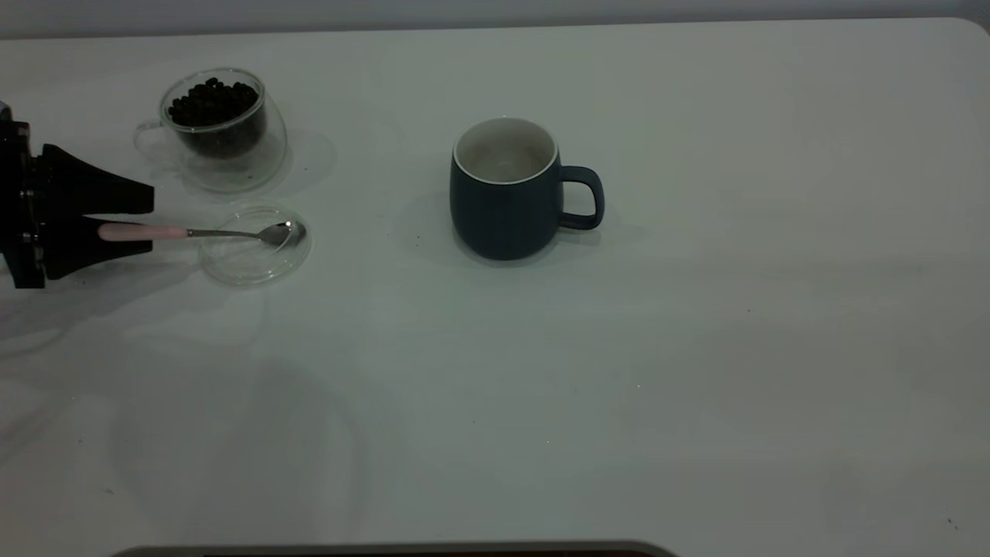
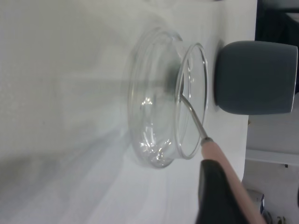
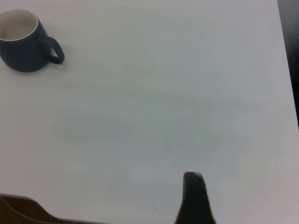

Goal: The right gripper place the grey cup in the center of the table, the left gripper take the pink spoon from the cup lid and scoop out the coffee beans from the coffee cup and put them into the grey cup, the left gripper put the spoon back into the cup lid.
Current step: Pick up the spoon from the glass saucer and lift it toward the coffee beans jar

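- The left gripper is reaching in from the table's left edge, its fingers spread on either side of the pink handle of the spoon; a firm grip cannot be told.
- The spoon's metal bowl is lying in the glass lid.
- The glass cup of coffee beans is standing just behind the lid.
- The grey cup is sitting upright near the table's middle, handle pointing right.
- Of the right gripper, only one dark fingertip is showing, over bare table well away from the grey cup.

pink spoon, blue-grey cup, white table
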Available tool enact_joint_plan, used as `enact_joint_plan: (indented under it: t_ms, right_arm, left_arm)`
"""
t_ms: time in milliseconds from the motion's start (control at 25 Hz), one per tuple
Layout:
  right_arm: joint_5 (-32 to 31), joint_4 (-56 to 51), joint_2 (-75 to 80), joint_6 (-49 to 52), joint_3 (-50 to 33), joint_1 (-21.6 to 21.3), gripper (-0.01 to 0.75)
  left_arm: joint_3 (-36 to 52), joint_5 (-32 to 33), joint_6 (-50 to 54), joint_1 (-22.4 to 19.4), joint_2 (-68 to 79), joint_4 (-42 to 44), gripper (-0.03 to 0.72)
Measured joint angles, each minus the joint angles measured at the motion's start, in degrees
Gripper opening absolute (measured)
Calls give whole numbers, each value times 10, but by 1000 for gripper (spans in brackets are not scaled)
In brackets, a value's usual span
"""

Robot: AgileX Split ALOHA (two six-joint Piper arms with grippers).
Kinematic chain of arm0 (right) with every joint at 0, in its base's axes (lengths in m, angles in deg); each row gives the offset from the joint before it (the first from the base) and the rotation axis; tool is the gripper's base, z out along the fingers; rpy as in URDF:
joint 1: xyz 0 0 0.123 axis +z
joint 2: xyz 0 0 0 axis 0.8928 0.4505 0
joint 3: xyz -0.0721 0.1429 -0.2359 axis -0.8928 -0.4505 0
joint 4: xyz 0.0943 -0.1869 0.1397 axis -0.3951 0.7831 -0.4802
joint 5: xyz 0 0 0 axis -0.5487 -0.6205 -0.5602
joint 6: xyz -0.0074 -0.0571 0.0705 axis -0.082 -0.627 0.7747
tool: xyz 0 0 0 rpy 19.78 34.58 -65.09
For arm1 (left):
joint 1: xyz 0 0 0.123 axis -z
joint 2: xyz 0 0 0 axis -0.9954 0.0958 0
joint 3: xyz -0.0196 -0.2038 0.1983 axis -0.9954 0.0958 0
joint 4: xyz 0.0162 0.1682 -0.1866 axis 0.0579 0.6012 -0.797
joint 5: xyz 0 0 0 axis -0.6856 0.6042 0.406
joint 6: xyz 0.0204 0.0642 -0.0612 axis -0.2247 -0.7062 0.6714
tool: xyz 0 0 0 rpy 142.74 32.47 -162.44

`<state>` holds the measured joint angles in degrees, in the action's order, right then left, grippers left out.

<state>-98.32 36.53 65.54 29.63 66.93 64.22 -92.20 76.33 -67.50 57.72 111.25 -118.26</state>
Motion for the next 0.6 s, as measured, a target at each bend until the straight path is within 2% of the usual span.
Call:
enact_joint_plan:
  t_ms: [120,400,600]
  right_arm:
    - [0,0,0,0,0,0,588]
    - [0,0,0,0,0,0,588]
    - [0,0,0,0,0,0,588]
  left_arm:
    - [0,-6,0,0,0,0,380]
    - [0,-35,2,0,0,0,126]
    - [0,-42,5,0,-2,9,121]
